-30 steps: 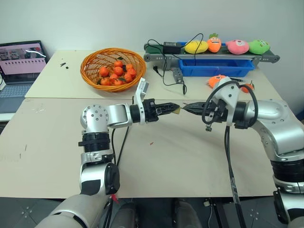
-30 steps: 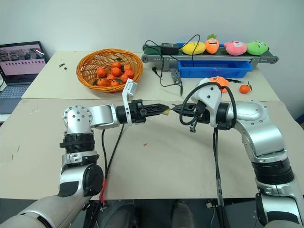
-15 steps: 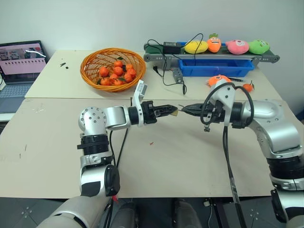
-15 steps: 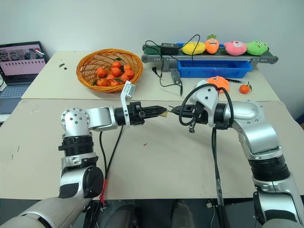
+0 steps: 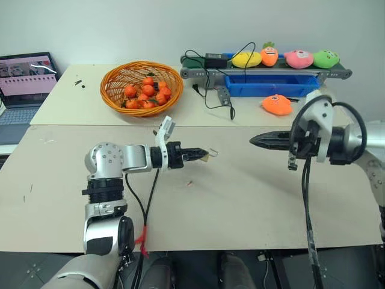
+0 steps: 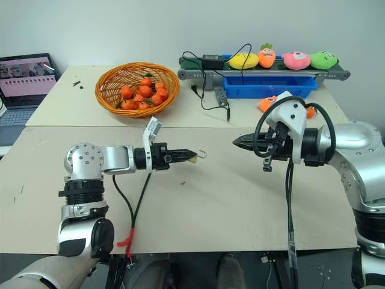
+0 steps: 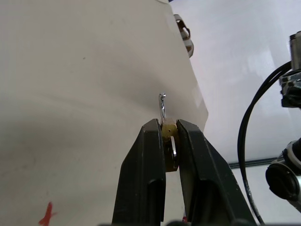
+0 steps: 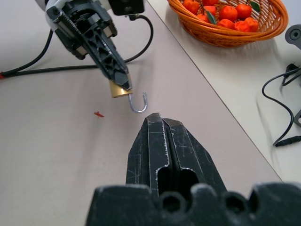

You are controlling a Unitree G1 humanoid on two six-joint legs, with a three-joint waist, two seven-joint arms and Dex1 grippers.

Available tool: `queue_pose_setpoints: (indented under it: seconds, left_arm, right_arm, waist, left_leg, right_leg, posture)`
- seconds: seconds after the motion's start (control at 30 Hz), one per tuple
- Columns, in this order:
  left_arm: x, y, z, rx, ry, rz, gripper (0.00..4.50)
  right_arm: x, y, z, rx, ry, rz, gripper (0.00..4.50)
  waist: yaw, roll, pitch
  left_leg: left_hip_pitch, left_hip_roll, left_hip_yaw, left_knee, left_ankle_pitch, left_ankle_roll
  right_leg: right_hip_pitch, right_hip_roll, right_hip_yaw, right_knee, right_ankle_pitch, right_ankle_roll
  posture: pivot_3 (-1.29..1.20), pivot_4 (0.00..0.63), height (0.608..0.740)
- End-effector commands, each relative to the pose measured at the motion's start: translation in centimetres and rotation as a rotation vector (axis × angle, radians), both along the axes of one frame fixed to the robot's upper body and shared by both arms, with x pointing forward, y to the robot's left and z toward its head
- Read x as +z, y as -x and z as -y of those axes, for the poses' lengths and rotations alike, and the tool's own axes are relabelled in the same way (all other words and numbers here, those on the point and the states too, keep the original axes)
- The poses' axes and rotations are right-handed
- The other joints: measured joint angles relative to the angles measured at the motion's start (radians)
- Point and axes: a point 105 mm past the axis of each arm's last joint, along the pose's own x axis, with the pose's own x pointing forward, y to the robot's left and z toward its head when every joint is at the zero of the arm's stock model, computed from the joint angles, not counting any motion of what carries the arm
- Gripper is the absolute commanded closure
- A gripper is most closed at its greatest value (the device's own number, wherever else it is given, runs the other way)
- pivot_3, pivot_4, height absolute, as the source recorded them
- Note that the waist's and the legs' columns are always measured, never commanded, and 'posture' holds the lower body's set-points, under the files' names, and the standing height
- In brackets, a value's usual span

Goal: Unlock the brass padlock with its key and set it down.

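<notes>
**Padlock open, ready to set down**

My left end effector (image 5: 203, 156) pinches the padlock (image 8: 120, 89) by its brass body, well above the counter (image 5: 240, 198), with the shackle (image 8: 139, 104) swung free and pointing towards my right end effector (image 5: 255, 141). That one is shut, and I see nothing between its fingers. I judge that setting down is what remains: lower the left arm gently until the body rests flat, then part the fingers slowly so the lock doesn't skid or snag.
</notes>
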Motion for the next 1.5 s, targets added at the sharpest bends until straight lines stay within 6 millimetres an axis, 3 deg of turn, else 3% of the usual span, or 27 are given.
queue_pose_setpoints:
  seconds: [0.03,0.23,0.47,0.67,0.73,0.87,1.0,1.07,1.23,1.33,1.5]
  left_arm:
    - [-1.8,0.4,0.1,0.003,-0.031,-0.042,4.49]
    - [-4.0,0.5,1.2,0.022,-0.054,-0.110,4.49]
    - [-5.2,0.2,2.0,0.038,-0.067,-0.146,4.49]
    - [-6.3,0.0,1.7,0.061,-0.106,-0.164,4.49]
    - [-6.5,0.0,1.3,0.071,-0.120,-0.162,3.48]
    - [-6.7,-0.2,-0.7,0.098,-0.193,-0.133,2.06]
    - [-6.6,-1.0,-4.3,0.148,-0.348,-0.037,0.64]
    - [-6.1,-1.5,-6.0,0.171,-0.413,0.025,0.04]
    - [-3.9,-2.8,-8.9,0.200,-0.499,0.174,0.04]
    - [-1.2,-3.3,-8.7,0.157,-0.487,0.334,0.04]
    - [5.1,-3.1,-7.4,0.077,-0.424,0.731,0.04]
  right_arm:
    - [0.6,0.3,-0.5,0.003,-0.003,0.058,4.45]
    - [0.5,0.4,-0.5,-0.017,-0.011,0.068,4.45]
    - [0.3,0.5,-0.4,-0.037,-0.013,0.076,4.45]
    - [0.4,0.5,-0.3,-0.044,-0.012,0.088,4.45]
    - [0.4,0.4,-0.3,-0.044,-0.012,0.090,4.50]
    - [0.3,0.2,-0.4,-0.042,-0.012,0.091,4.50]
    - [0.1,0.0,-0.4,-0.037,-0.011,0.089,4.50]
    - [0.0,0.0,-0.5,-0.034,-0.013,0.089,4.50]
    - [0.0,-0.1,-0.5,-0.031,-0.014,0.086,4.50]
    - [-0.1,-0.3,-0.2,-0.037,-0.015,0.082,4.50]
    - [-0.8,-0.2,0.4,-0.048,-0.040,0.033,4.50]
  waist:
    - [0.001,0.000,0.000]
    - [0.012,0.000,0.000]
    - [0.017,0.000,0.000]
    - [0.018,0.000,0.000]
    - [0.017,0.000,0.000]
    - [0.016,0.000,0.000]
    - [-0.001,0.000,-0.001]
    - [-0.009,0.000,-0.002]
    - [-0.012,0.000,-0.002]
    - [-0.011,0.000,-0.002]
    - [0.009,0.000,-0.001]
  left_leg:
    - [0.000,0.000,0.000,0.000,0.000,0.000]
    - [0.000,0.000,0.000,0.000,0.000,0.000]
    - [0.000,0.000,0.000,0.000,0.000,0.000]
    - [0.000,0.000,0.000,0.000,-0.001,0.001]
    - [0.000,0.000,0.000,0.000,-0.001,0.001]
    - [0.001,0.000,0.000,0.000,-0.001,0.001]
    - [0.004,0.001,0.000,0.000,-0.001,0.002]
    - [0.006,0.001,0.000,0.000,-0.002,0.004]
    - [0.011,0.002,0.001,-0.001,-0.003,0.005]
    - [0.011,0.002,0.001,-0.001,-0.002,0.004]
    - [0.003,0.002,0.001,0.000,0.000,0.001]
  right_leg:
    - [0.000,0.000,0.000,0.000,0.000,0.000]
    - [0.000,0.000,0.000,0.000,0.000,0.000]
    - [0.000,0.000,0.000,0.000,0.000,0.000]
    - [0.001,0.000,0.000,0.000,0.000,0.000]
    - [0.001,0.000,0.000,0.000,0.000,0.000]
    - [0.001,0.000,0.000,0.000,0.000,0.000]
    - [0.003,0.000,0.000,0.001,0.000,0.000]
    - [0.004,0.000,0.001,0.001,0.000,-0.001]
    - [0.004,0.001,0.003,0.002,0.000,-0.004]
    - [0.003,0.001,0.003,0.002,0.001,-0.005]
    - [-0.001,0.001,0.000,0.002,0.001,-0.005]
  posture:
    - [0.00,0.150,0.740]
    - [0.00,0.150,0.740]
    - [0.00,0.150,0.740]
    - [0.00,0.150,0.740]
    - [0.00,0.150,0.740]
    - [0.00,0.150,0.740]
    - [0.00,0.150,0.740]
    - [0.00,0.150,0.740]
    - [0.00,0.150,0.740]
    - [0.00,0.150,0.740]
    - [0.00,0.150,0.740]
